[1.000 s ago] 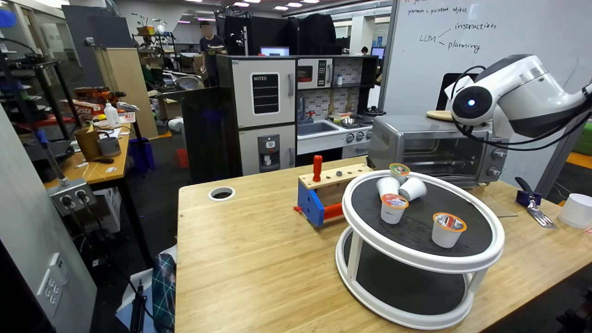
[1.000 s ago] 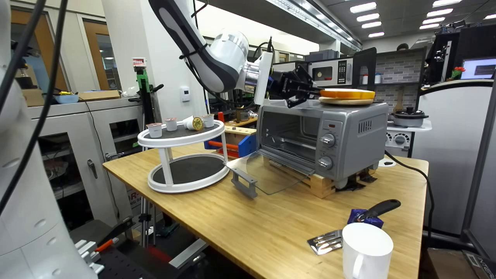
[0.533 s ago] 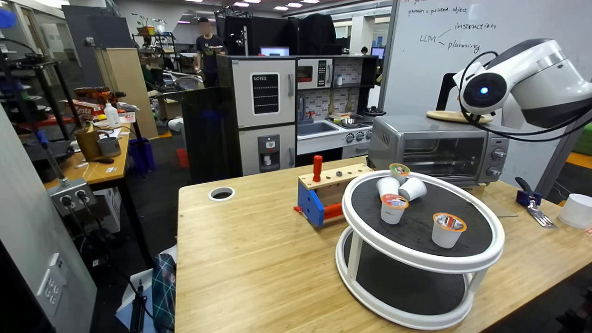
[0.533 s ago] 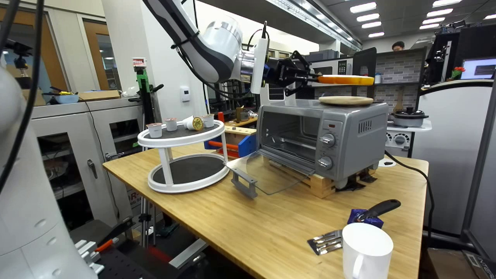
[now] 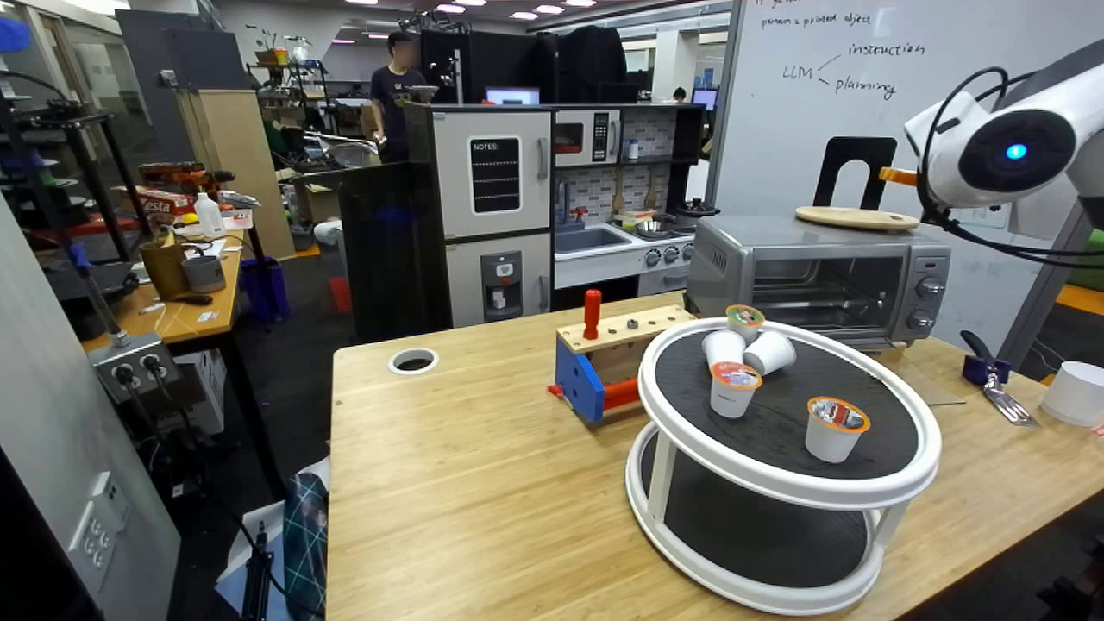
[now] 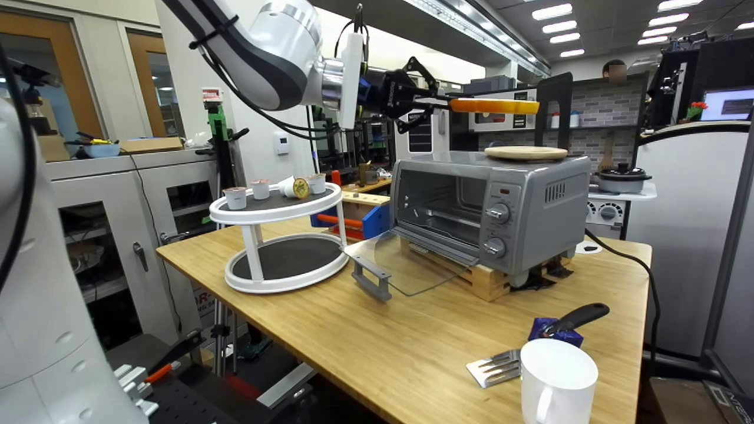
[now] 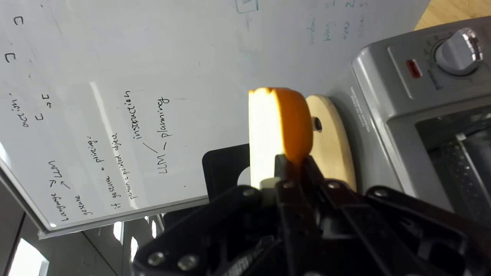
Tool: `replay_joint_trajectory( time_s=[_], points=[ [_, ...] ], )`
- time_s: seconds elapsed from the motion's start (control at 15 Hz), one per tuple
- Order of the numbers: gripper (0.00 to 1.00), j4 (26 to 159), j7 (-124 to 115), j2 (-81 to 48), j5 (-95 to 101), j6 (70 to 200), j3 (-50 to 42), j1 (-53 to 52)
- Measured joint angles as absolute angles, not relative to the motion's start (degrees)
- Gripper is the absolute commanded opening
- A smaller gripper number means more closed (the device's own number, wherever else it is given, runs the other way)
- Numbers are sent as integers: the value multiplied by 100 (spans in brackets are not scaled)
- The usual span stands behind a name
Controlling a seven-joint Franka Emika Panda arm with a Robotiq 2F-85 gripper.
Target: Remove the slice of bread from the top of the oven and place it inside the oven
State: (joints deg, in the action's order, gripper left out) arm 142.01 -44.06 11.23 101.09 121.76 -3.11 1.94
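Note:
The slice of bread [image 6: 498, 106], orange-brown at the edge with a pale top, hangs level in the air above the oven [image 6: 533, 206]. My gripper [image 6: 449, 103] is shut on its near end. From the wrist, the fingers [image 7: 281, 166] pinch the bread [image 7: 298, 119], whose pale face looks overexposed. Only a bit of the bread [image 5: 899, 176] shows past the arm in an exterior view, where the gripper is hidden. The silver oven has its glass door [image 6: 406, 268] lowered, leaving the cavity [image 6: 442, 203] exposed.
On the oven's top lies a round wooden board [image 6: 526, 153]. A white two-tier stand [image 5: 789, 492] with several small cups is close to the oven. A blue-and-red toy bench [image 5: 578, 379], a spatula [image 6: 574, 318] and a white mug [image 6: 556, 377] are also on the table.
The bread has been lifted off the wooden board in my gripper. Since then the arm has drawn back with it, away from the board and toward the robot's base.

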Motion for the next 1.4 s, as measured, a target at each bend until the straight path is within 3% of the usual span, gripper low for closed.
replay_joint_trajectory(
  time_s=[0.53, 1.4],
  points=[
    [2, 15652, -4192, 2565, 10030, 12204, -76, -493],
    [2, 15618, -3292, 2683, 8224, 11492, 565, -1194]
  ],
)
